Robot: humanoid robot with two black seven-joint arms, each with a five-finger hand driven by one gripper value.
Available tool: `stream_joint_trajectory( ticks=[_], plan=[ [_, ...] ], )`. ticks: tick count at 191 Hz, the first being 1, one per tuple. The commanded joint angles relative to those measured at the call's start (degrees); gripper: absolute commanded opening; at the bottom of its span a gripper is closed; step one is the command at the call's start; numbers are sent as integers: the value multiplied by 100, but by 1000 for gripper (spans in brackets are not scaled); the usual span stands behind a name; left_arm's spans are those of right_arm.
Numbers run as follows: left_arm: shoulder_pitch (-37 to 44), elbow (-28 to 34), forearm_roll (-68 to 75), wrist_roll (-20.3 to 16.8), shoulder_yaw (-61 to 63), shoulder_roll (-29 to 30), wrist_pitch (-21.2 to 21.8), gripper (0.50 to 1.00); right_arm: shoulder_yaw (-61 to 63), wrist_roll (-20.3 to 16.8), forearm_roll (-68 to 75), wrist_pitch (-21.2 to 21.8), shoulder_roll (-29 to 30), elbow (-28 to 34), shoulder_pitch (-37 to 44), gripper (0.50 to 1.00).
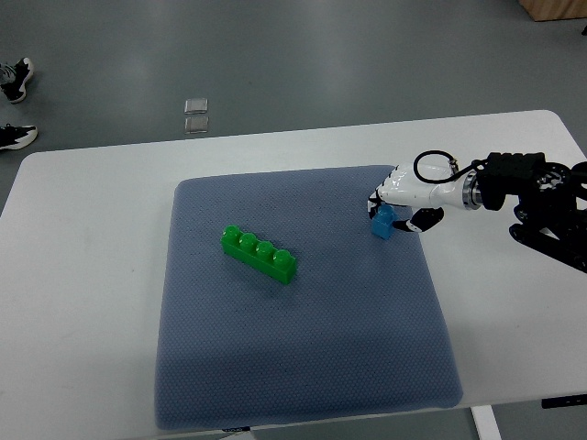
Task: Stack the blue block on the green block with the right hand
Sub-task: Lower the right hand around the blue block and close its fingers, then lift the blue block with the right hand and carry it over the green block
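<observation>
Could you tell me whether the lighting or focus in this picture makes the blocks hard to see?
Top view: even, soft light, no glare; the green block is sharp with a faint shadow; the blue block is partly hidden by the right hand, not blurred.

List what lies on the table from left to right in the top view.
Green block → blue block → right hand, its fingers closed on the blue block, all over the grey mat.

White glossy right hand (401, 206), black looped cable, black jointed forearm
</observation>
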Motion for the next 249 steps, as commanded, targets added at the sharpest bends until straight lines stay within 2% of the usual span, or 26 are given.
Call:
stream_joint_trajectory(
  ticks=[1,12,27,89,131,189,249],
  plan=[
    [0,0,1,-2,0,0,1,1000,0,0,-9,0,0,0,-1,582],
    [0,0,1,-2,0,0,1,1000,-9,0,-9,9,0,0,-1,541],
    [0,0,1,-2,0,0,1,1000,-26,0,0,0,-9,0,8,533],
    [0,0,1,-2,0,0,1,1000,9,9,9,0,0,18,228,535],
    [0,0,1,-2,0,0,1,1000,18,35,9,0,70,273,535,537],
    [0,0,1,-2,0,0,1,1000,-9,18,9,88,1011,360,825,539],
    [0,0,-8,-2,0,0,1,1000,-114,18,9,237,1353,360,966,539]
  ],
)
